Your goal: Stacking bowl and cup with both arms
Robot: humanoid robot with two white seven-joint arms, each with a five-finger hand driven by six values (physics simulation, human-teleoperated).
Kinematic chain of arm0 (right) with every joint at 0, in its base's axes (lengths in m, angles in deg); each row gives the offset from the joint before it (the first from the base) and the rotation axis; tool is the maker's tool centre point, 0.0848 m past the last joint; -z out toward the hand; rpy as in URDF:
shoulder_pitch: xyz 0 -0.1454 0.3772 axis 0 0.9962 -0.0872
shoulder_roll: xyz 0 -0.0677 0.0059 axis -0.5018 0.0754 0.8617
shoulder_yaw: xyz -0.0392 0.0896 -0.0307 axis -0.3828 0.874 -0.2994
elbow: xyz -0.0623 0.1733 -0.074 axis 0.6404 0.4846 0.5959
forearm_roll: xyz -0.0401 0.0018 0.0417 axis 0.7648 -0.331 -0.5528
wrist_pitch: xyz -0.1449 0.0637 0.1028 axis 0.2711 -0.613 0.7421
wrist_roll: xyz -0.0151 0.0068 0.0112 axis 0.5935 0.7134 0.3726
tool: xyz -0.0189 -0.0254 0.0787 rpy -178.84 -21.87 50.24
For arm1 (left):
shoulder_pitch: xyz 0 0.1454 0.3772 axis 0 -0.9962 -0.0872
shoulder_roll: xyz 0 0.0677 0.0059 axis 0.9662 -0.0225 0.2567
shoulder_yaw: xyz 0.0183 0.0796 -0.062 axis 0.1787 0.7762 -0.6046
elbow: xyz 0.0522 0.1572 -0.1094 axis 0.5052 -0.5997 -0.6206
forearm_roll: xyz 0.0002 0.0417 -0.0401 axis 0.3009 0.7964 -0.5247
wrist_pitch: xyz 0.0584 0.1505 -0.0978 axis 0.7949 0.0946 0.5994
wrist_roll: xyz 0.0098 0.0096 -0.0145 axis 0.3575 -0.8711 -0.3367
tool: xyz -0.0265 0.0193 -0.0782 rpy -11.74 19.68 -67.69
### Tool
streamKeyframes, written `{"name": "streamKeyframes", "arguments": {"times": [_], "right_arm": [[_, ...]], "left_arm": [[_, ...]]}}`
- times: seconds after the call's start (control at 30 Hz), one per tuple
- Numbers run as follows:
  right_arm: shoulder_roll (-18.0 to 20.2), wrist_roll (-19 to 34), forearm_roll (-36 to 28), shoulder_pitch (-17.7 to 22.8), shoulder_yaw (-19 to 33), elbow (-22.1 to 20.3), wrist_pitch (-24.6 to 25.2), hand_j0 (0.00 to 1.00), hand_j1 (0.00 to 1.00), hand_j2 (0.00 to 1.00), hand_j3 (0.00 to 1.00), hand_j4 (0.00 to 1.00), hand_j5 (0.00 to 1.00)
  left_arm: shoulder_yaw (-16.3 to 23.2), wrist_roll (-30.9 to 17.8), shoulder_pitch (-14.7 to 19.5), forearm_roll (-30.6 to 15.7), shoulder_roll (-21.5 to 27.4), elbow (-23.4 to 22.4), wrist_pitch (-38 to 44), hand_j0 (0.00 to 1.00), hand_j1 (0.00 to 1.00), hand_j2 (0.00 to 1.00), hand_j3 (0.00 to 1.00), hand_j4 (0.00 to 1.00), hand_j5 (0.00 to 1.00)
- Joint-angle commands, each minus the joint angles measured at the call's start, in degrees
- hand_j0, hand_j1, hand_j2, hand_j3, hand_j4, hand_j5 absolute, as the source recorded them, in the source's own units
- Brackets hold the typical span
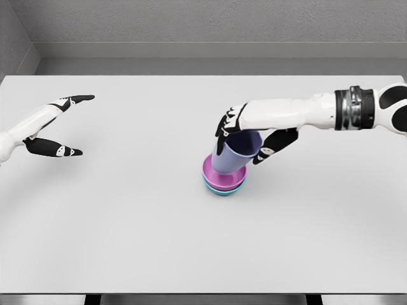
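Table [127, 222]: smooth, matt, pale grey surface, no grain or texture seen. Cup [236, 152] under the right hand [254, 136]: lavender, smooth, plastic-like, faint sheen. Just below the cup, pink bowl [219, 178] over teal bowl [222, 189]: both smooth, plastic-like, slightly glossy. Hand shells: smooth white with black finger segments, satin finish; same noted on the left hand [54, 127]. Ribbed metallic-looking ring [353, 108] behind the right wrist. Back wall [203, 22]: rough, matt grey.

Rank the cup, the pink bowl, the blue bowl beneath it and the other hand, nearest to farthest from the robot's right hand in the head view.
1. Cup: held in the right hand's fingers, tilted.
2. Pink bowl: just below, with the cup's base in it.
3. Blue bowl: under the pink one, on the table.
4. Left hand: far across at the table's left, open.
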Motion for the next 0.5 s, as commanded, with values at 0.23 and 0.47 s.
{"name": "streamKeyframes", "arguments": {"times": [0.23, 0.47], "right_arm": [[-0.9, 0.0, 0.0, 0.4, -0.2, 1.1, 0.1, 0.6, 0.6, 0.6, 0.6, 0.6, 0.6], [-0.9, 0.0, 0.0, 0.8, -0.2, 1.0, 0.0, 0.61, 0.61, 0.61, 0.61, 0.61, 0.61]], "left_arm": [[0.0, 0.0, 0.0, -0.5, 0.0, 0.1, 0.1, 1.0, 1.0, 1.0, 1.0, 1.0, 1.0], [0.0, 0.0, -0.1, -0.5, 0.0, 0.1, 0.1, 1.0, 1.0, 1.0, 1.0, 1.0, 1.0]]}}
